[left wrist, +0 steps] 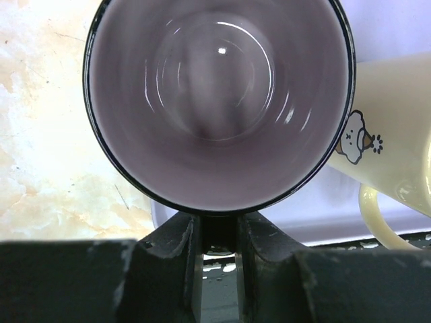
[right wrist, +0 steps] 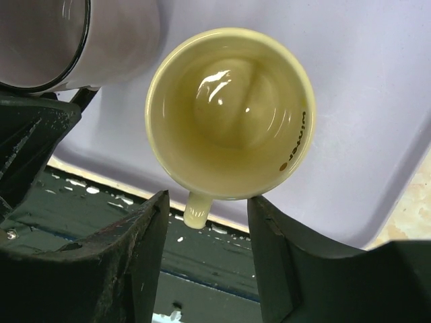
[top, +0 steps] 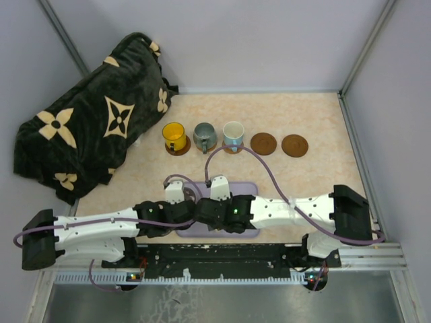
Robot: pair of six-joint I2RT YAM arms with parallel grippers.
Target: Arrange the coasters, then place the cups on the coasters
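In the left wrist view my left gripper (left wrist: pixel 219 227) is shut on the dark handle of the mauve-grey cup (left wrist: pixel 215 101), which has a black rim. The cream cup (right wrist: pixel 229 111) stands upright on the lavender tray (right wrist: pixel 363 134). Its handle (right wrist: pixel 196 212) lies between the fingers of my right gripper (right wrist: pixel 207 207), which is open and touches neither side of it. In the top view the yellow cup (top: pixel 174 136), grey-green cup (top: pixel 205 136) and white cup (top: pixel 233 133) each sit on a brown coaster in a row. Two more coasters (top: pixel 263 142) (top: pixel 294 145) lie bare to their right.
A dark blanket with cream flower shapes (top: pixel 87 138) is heaped at the back left. Both arms meet over the tray (top: pixel 250 232) near the front edge and hide most of it. Walls close in the table on the left, back and right.
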